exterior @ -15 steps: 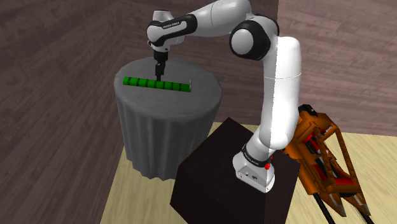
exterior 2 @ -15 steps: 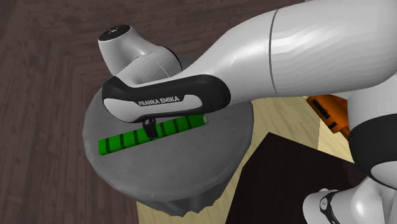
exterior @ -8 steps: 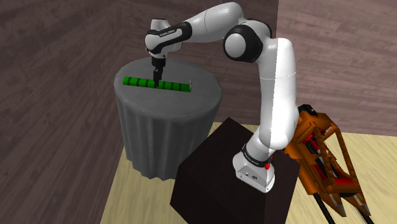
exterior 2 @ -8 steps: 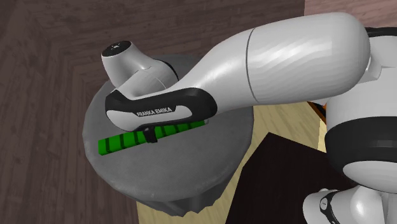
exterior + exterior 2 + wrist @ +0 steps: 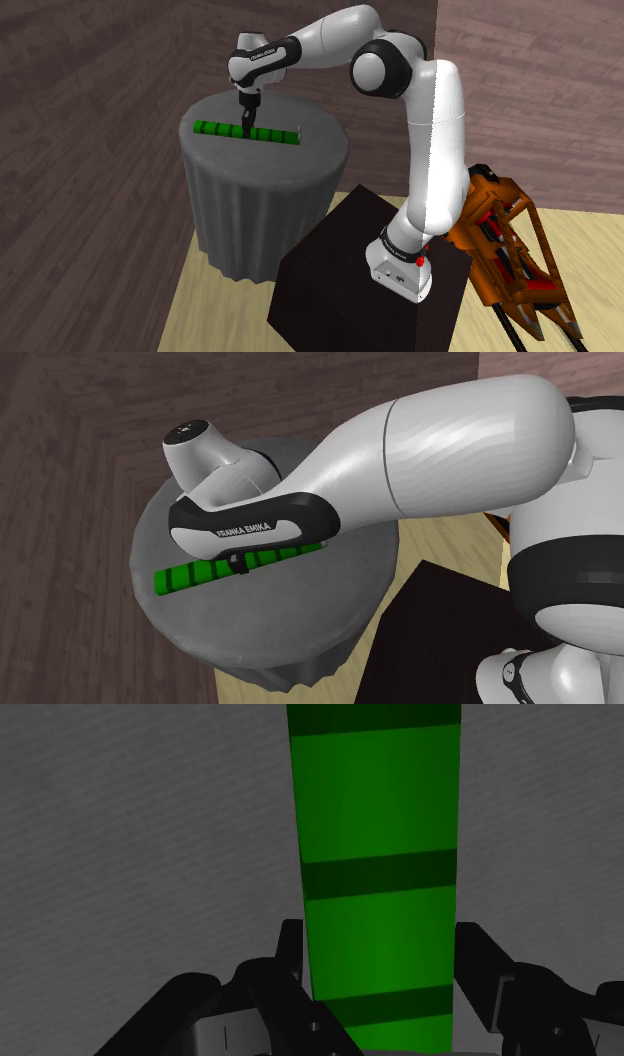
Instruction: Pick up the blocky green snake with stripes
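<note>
A blocky green snake (image 5: 270, 134) with dark stripes lies flat across the top of a round table draped in grey cloth (image 5: 260, 175). My black gripper (image 5: 244, 126) points straight down onto the snake, left of its middle in the shoulder view. In the wrist view the two fingers (image 5: 290, 954) press against both long sides of the snake (image 5: 380, 854), so the gripper (image 5: 380, 972) is shut on it. In the second exterior view the hand covers part of the snake (image 5: 185, 577), and the gripper (image 5: 238, 565) touches it. The snake rests on the cloth.
The dark box stand (image 5: 340, 290) sits close to the table's near side. An orange-brown wooden frame (image 5: 510, 250) leans on the floor at the shoulder view's right. Dark wood-plank walls stand behind the table, over a light floor.
The hand came down onto the snake, then the fingers closed against its sides. The snake has not moved on the table.
</note>
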### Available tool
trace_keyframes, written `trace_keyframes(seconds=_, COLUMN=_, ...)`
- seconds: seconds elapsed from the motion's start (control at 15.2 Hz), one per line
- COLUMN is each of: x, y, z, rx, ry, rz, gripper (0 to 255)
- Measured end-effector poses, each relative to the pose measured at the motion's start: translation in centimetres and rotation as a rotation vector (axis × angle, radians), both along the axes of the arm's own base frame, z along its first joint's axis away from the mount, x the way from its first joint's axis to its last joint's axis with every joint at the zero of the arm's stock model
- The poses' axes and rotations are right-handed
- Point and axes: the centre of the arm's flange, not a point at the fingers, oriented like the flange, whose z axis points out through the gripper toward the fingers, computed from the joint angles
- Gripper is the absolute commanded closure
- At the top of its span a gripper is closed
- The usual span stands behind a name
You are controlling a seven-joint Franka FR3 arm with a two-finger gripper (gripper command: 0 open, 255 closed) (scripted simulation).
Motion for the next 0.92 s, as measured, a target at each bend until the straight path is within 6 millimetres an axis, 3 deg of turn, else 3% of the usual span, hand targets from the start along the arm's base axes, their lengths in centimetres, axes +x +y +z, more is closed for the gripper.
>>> trace_keyframes(seconds=0.4, x=0.0, y=0.1, z=0.5, rx=0.0, ry=0.001, rz=0.0, gripper=255)
trace_keyframes(seconds=0.92, x=0.0, y=0.0, z=4.7, rx=0.0, ry=0.002, rz=-0.001, gripper=255)
